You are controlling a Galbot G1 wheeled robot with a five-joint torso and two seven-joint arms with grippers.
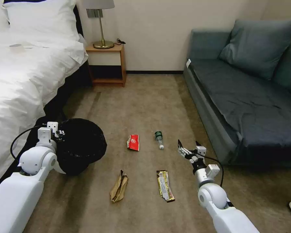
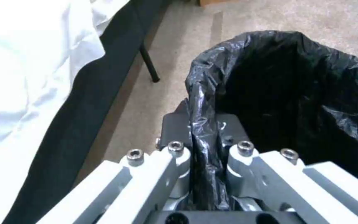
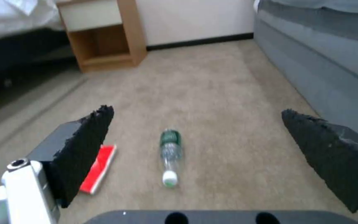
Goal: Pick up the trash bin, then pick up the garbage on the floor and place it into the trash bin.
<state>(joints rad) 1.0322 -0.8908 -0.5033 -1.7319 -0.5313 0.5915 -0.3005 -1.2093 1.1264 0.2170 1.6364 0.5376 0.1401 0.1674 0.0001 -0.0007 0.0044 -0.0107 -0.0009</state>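
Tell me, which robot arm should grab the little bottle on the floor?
Probably the right arm. Its tool is open and hangs near the bottle, which lies between its fingers in the right wrist view. The left tool is shut on the trash bin rim.

The left arm reaches forward on the robot's left side, and the left gripper (image 2: 206,146) has its fingers (image 2: 175,130) pressed together on a fold of the trash bin (image 1: 82,145) liner at the rim. The right arm stretches forward low, and the right gripper (image 1: 187,145) has its fingers (image 3: 88,149) spread wide apart.
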